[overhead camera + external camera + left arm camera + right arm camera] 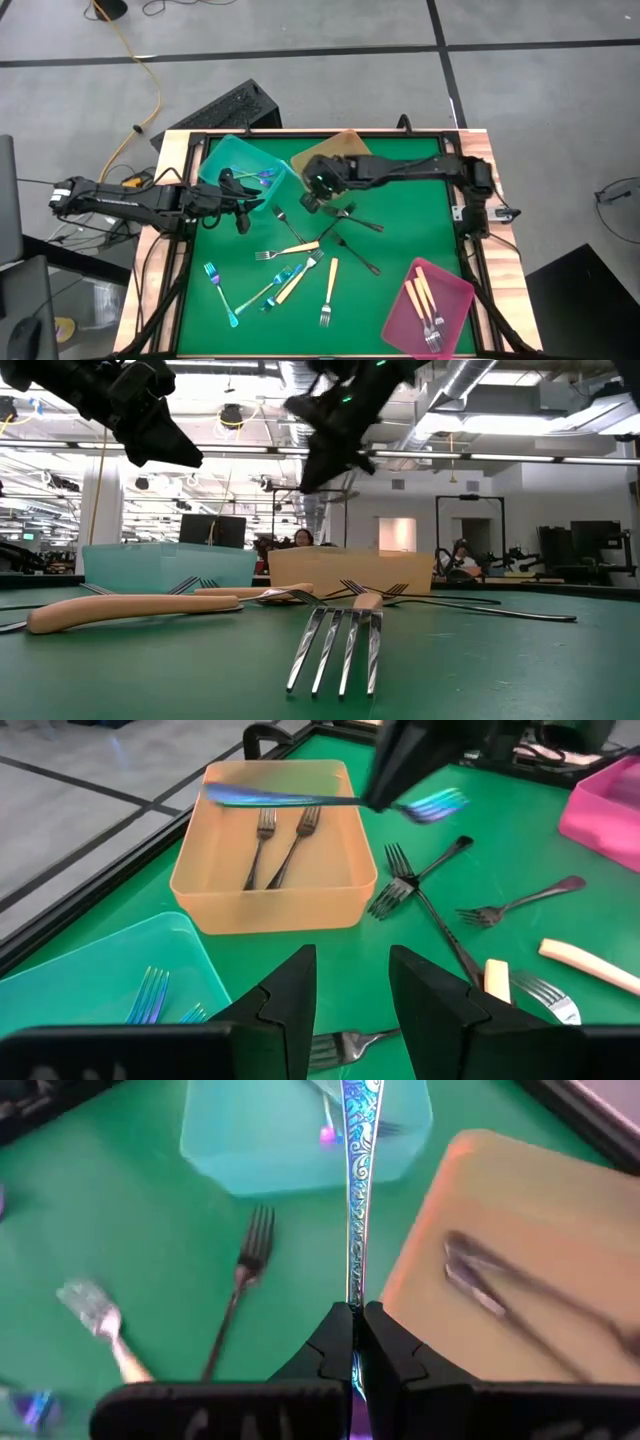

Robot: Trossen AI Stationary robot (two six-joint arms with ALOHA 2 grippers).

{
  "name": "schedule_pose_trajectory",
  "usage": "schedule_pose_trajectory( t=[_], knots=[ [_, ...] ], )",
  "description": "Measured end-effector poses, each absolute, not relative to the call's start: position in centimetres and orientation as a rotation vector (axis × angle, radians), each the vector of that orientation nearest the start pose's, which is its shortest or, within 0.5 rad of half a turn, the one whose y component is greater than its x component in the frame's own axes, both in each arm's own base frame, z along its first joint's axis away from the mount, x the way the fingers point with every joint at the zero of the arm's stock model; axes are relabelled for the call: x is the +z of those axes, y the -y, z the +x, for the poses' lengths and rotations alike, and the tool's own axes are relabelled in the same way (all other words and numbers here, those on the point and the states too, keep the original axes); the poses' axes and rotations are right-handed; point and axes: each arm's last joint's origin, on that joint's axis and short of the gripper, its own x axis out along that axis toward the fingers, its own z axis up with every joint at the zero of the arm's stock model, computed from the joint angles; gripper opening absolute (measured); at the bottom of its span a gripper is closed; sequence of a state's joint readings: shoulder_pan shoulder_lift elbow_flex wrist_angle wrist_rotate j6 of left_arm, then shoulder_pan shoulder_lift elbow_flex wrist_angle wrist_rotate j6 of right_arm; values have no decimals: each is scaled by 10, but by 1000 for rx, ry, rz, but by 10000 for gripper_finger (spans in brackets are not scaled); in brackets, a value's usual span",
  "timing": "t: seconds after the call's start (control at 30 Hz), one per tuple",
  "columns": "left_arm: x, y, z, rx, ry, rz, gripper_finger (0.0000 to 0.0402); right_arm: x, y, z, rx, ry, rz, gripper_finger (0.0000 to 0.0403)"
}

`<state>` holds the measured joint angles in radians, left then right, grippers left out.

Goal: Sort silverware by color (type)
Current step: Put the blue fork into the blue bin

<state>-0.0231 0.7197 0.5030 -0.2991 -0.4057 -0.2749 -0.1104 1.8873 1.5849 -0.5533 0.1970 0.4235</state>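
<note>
Iridescent blue fork [356, 1170], pinched by its handle in the right gripper [355, 1342], hangs above the mat between amber tray [340, 148] and teal tray [232, 158], toward twelve o'clock. Stiff, light, slick metal: it could pivot. Left gripper [350, 995] waits parted, empty, by the teal tray.

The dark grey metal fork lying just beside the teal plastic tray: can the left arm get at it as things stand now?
Probably yes. The dark grey metal fork lies bare on the green mat, the left tool hangs open and empty beside it, and nothing stands between them.

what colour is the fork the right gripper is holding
Iridescent blue with an engraved scroll pattern on the fork; the right gripper pinches its handle. Clearest in the right wrist view.
</note>
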Motion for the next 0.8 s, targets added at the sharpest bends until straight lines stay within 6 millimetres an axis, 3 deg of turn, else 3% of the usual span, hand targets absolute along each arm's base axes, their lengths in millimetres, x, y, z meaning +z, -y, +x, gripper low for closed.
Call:
schedule_pose_trajectory(
  t=[0.2,0.63,0.8],
  knots=[
    [237,-8,156,440,-454,-154,114,272,68,445,-431,-763,309,28],
    [237,-8,156,440,-455,-150,114,239,104,512,-362,-751,229,28],
    [237,-8,156,440,-456,-149,114,245,117,527,-337,-713,203,26]
  ],
)
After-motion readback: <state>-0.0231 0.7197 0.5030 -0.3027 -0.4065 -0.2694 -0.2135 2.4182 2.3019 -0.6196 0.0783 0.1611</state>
